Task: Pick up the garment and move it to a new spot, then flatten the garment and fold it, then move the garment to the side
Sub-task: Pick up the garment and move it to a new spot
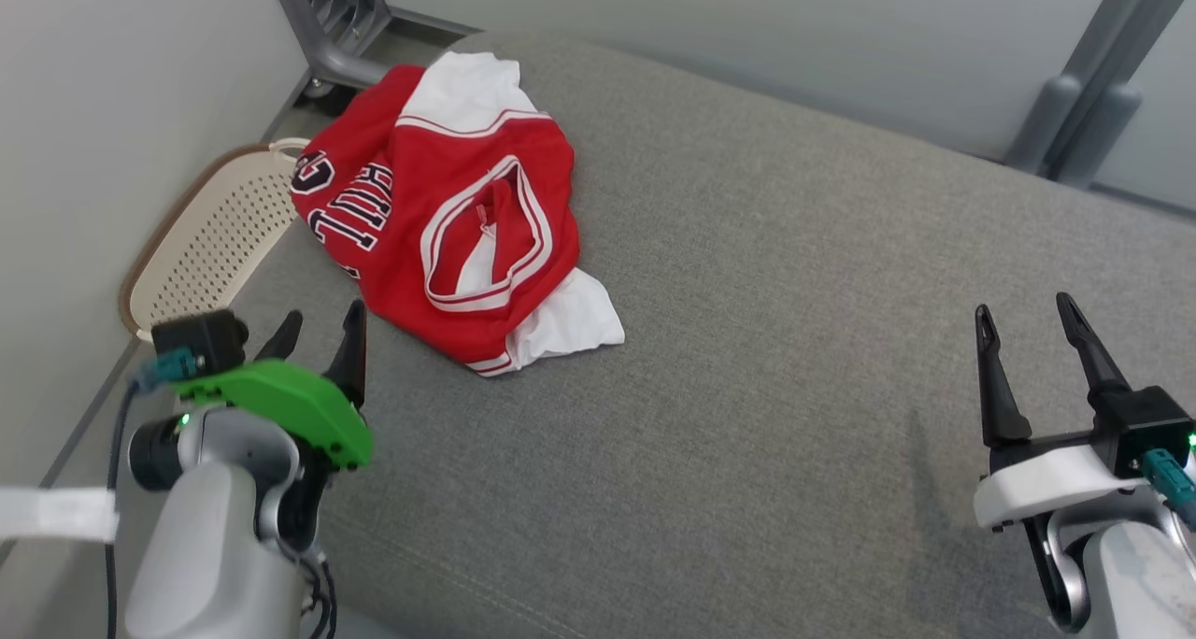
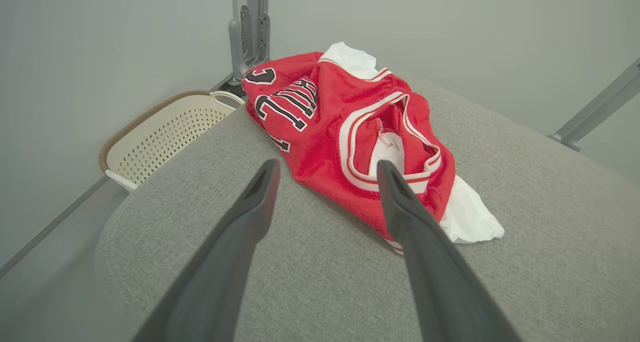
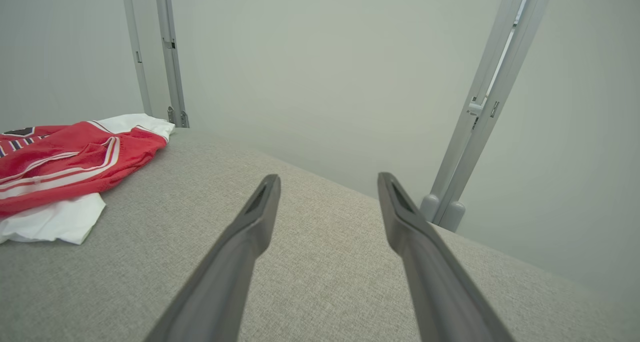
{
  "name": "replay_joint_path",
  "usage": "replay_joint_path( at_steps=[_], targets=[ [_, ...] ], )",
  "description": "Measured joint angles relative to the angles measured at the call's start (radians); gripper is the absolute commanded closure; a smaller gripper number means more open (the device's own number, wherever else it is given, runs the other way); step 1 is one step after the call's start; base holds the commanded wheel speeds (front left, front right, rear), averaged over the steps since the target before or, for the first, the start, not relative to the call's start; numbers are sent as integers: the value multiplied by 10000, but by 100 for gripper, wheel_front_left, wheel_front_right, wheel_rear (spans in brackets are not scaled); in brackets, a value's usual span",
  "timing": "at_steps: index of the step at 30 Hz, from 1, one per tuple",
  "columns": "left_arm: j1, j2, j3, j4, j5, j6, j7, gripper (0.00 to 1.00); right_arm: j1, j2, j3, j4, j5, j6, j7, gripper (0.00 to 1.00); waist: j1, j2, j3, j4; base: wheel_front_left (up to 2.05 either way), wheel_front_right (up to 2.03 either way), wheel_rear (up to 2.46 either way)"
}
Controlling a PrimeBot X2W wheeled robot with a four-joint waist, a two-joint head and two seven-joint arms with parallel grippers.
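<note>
Two claws gape wide, empty; left claw [image 1: 324, 310] near the garment [image 1: 448, 209]; right claw [image 1: 1022, 305] well apart.

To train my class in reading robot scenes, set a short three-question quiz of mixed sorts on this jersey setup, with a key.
1. Fill in: the jaws of the left gripper and the right gripper stand ____.
2. True or false: the red and white jersey lies neatly folded on the grey cushion.
3. What stands beside the cushion's left edge? A) cream perforated basket B) blue bucket C) stool
Key: 1 open; 2 false, it lies crumpled; 3 A.
</note>
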Motion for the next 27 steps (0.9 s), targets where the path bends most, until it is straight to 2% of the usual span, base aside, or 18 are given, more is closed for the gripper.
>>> replay_joint_path(
  at_steps=[4, 11, 13, 19, 22, 26, 27],
  targets=[
    [-1516, -86, 15, 936, -581, 8, 1325, 0, -590, -334, 142, -35, -56, 0, 0, 0, 0, 0, 775, -121, 0, 0, 0],
    [-3269, 140, 46, 2554, -792, 284, 2692, 0, -1335, -648, 422, -117, -109, 0, 0, 0, 1, 0, 2202, -672, 0, 0, 0],
    [-3550, 249, 40, 2957, -750, 453, 2761, 0, -1416, -663, 456, -123, -109, 0, -2, 0, 2, 0, 2522, -893, 0, 0, 0],
    [-3742, 437, -25, 3967, -679, 600, 2917, 0, -1447, -627, 581, -180, -88, 0, 0, 0, 2, 0, 3018, -1602, 0, 0, 0],
    [-3836, 830, -209, 4406, -305, 708, 2619, 0, -1463, -600, 671, -232, -44, 0, 0, 0, 1, 0, 3211, -2023, 0, 0, 0],
    [-4000, 1007, -201, 4949, -301, 792, 2429, 0, -1453, -571, 598, -303, -2, 0, 0, 0, 0, 1, 3385, -2503, 0, 0, 0],
    [-4051, 1041, -224, 5033, -278, 780, 2393, 54, -1411, -566, 568, -318, 6, 0, 0, 0, -1, 0, 3411, -2596, 0, 0, 0]
  ],
)
